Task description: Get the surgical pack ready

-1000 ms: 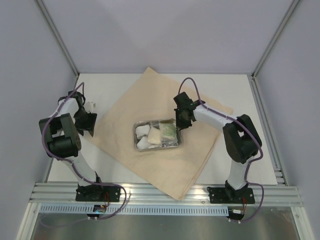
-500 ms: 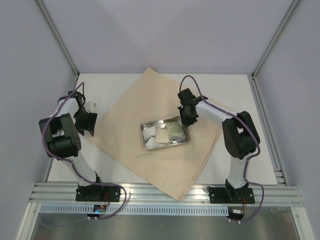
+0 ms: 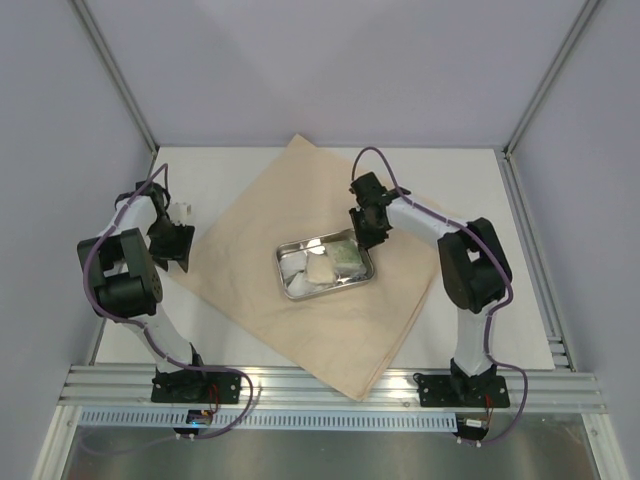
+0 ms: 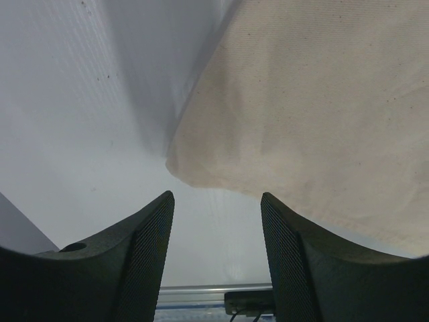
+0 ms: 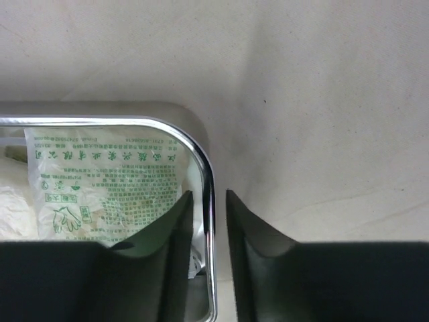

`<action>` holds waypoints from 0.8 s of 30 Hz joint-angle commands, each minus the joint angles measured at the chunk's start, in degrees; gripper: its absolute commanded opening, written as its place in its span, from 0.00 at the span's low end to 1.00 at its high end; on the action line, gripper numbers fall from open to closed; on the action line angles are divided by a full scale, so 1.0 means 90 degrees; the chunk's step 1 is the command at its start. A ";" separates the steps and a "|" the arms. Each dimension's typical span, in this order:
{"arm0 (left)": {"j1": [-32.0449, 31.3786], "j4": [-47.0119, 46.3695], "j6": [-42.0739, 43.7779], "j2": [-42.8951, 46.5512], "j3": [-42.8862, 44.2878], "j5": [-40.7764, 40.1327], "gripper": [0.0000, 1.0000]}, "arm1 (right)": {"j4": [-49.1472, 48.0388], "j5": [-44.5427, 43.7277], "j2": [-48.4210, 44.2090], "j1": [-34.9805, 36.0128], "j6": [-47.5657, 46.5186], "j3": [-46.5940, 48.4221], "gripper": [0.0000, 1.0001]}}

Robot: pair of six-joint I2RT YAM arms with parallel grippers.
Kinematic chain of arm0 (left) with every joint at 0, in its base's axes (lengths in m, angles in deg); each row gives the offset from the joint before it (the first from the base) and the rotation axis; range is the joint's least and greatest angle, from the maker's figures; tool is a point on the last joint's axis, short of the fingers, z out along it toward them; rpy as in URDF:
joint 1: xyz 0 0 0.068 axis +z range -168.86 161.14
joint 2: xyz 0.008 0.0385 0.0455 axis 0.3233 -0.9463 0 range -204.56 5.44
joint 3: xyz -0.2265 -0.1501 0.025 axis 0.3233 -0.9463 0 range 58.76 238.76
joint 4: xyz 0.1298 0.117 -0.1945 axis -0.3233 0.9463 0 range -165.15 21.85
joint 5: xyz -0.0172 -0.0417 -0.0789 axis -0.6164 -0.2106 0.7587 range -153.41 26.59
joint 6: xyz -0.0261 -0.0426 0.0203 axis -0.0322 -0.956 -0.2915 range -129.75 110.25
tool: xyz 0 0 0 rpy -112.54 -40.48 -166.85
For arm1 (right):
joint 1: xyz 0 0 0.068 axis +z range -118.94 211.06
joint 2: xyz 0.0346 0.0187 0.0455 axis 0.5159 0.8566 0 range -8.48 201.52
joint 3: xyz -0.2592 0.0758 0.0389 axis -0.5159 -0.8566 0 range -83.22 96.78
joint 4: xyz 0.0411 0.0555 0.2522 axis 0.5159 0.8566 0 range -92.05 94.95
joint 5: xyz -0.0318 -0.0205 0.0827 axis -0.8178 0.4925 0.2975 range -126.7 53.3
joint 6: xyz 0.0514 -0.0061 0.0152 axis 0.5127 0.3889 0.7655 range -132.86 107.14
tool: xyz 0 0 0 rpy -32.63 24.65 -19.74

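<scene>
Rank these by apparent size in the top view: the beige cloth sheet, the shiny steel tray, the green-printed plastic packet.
Largest: beige cloth sheet.
Then: shiny rectangular steel tray.
Smallest: green-printed plastic packet, inside the tray.

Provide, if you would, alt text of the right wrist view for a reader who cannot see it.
The right gripper straddles the rim of a shiny steel tray, one dark finger inside, one outside, jaws slightly open. The tray holds a green-printed packet and white gauze, and rests on beige cloth.
</scene>
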 commanded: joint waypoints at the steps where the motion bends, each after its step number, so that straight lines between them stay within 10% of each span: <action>1: -0.0004 0.0080 -0.0062 0.0336 0.0115 0.0127 0.64 | -0.0001 -0.0332 -0.0126 0.0021 -0.0130 0.0392 0.35; 7: 0.0006 0.0021 -0.0111 0.0220 0.0105 0.0137 0.68 | 0.0254 -0.0538 -0.1316 -0.0348 -0.0335 0.0216 0.68; 18: -0.0004 -0.0008 -0.0170 0.0024 0.0164 0.0137 0.70 | -0.0019 -0.0158 -0.1067 -0.3971 0.1129 -0.0477 0.70; 24: -0.0014 0.0060 -0.0102 -0.0132 -0.0012 0.0254 0.70 | -0.0507 0.0623 -0.0510 -0.4169 0.1052 -0.0468 0.74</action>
